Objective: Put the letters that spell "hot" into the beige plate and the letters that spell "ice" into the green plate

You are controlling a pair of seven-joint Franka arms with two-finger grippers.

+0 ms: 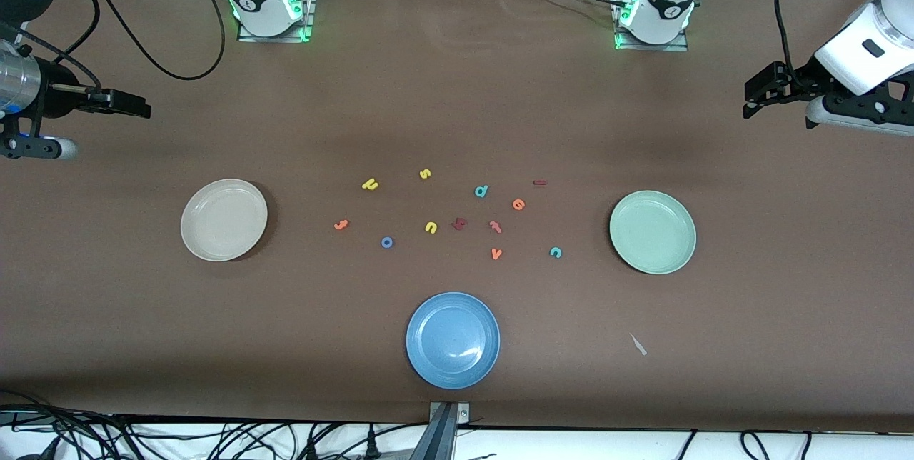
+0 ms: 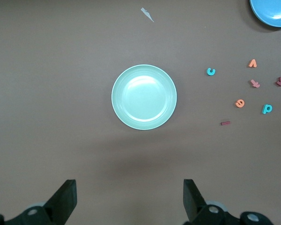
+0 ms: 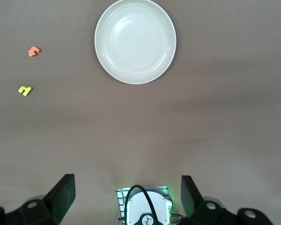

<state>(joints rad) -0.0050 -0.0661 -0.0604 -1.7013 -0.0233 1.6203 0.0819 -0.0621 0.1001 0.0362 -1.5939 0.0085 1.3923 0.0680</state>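
Blue plate [image 2: 271,11] half cut off in left wrist view

Matt brown table [image 1: 457,110], glossy smooth blue plate [image 1: 453,340], satin beige plate [image 1: 223,220], green plate [image 1: 652,232], letters [image 1: 430,228] seemingly matt foam

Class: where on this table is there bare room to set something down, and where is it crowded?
Bare: between the beige plate and the letters; between the letters and the green plate; beside the blue plate. Crowded: the letter cluster.
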